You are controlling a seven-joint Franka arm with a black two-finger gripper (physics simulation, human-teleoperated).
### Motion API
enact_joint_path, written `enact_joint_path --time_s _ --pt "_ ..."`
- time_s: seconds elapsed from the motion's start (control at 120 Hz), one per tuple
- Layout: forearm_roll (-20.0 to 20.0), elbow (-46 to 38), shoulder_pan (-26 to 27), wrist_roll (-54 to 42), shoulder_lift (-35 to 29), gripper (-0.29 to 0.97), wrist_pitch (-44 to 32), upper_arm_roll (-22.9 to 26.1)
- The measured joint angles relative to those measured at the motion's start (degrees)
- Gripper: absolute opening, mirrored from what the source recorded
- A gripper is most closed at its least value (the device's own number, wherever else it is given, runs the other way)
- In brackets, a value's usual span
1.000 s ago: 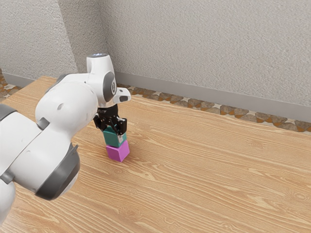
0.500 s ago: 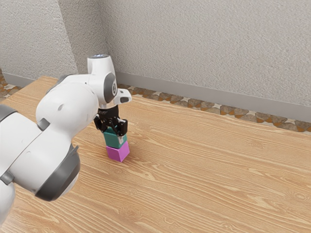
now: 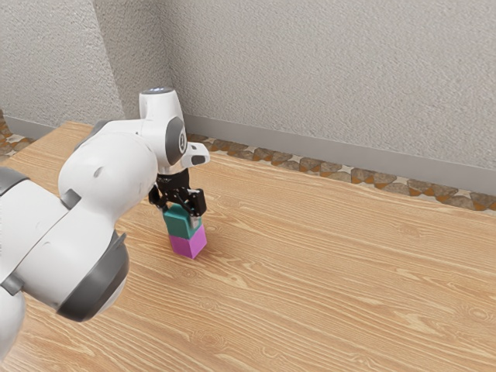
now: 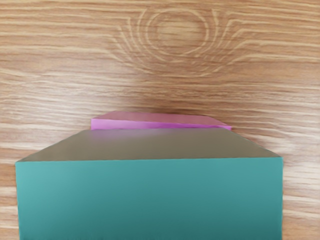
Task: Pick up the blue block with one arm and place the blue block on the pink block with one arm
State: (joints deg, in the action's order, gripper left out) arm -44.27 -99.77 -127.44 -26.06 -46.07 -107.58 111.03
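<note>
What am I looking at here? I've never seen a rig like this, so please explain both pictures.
A simulated white robot arm with a black two-finger gripper works at a wooden table. The exterior view is from a side camera; the wrist view looks down from the hand. A blue-green cube sits on a pink cube, the gripper right over it. Whether it grips the cube, I cannot tell.

Teal-hued blue block (image 3: 180,225) upright, sitting atop pink block (image 3: 189,244); magenta edge showing beneath it.
</note>
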Motion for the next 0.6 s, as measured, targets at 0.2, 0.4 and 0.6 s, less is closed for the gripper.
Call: enact_joint_path --time_s 0.2,0.4,0.6 --pt "0.2 0.1 0.5 -0.2 0.6 0.66 0.6 -1.4" --pt "4.1 5.1 19.4 -0.6 13.8 0.67 6.7 -25.4" --pt "34.4 7.7 101.4 -2.6 42.1 0.68 22.1 -74.8"
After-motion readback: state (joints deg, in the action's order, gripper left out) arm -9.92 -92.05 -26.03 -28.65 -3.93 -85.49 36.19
